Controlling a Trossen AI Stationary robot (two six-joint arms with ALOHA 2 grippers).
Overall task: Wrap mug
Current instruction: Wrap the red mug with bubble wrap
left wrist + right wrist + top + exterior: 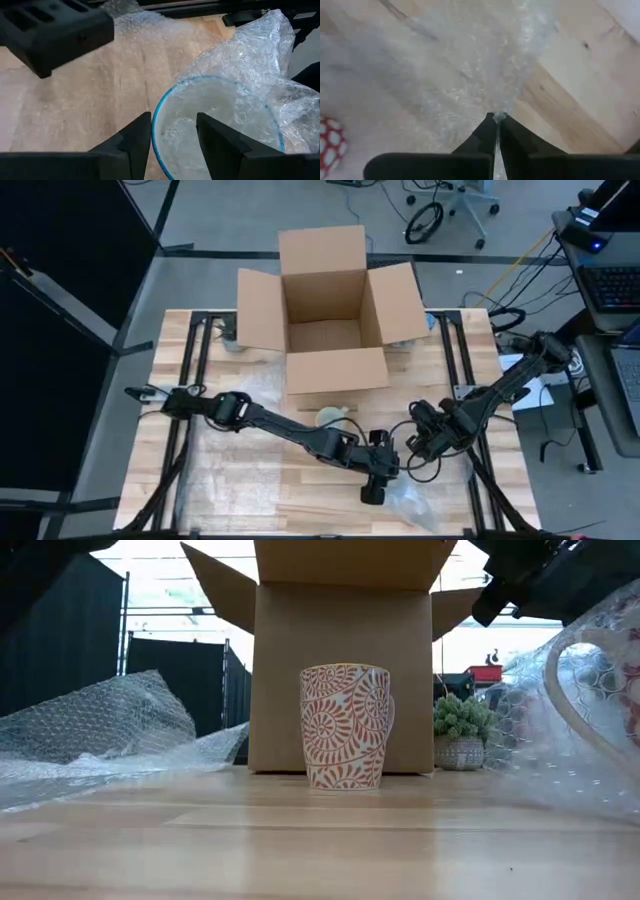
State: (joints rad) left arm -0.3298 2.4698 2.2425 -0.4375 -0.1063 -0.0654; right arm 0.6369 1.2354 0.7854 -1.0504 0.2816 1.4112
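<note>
The desk (250, 490) is a pale wooden top on a black frame, standing on a grey floor. Dark curtains hang at the left of the room, and an office chair (455, 205) on castors stands beyond the far edge. A large brown cardboard box (325, 315) sits open at the middle of the far edge, its flaps spread. A small potted plant (460, 730) stands beside the box in the low view.

The mug (346, 726), cream with an orange-red swirl pattern, stands upright just in front of the box, near the desk's middle. A clear bubble-wrap sheet (240, 455) lies over the wood from the left side towards the near edge, rumpled and lifted in places.

The left gripper (172, 132) is close to the near edge, right of centre, its fingers spread apart on either side of the blue rim of a second mug amid crumpled wrap; whether they touch it cannot be told. The right gripper (496, 119) is just to the right of the left one, clenched on an edge of the bubble wrap, which stretches away over the wood.
</note>
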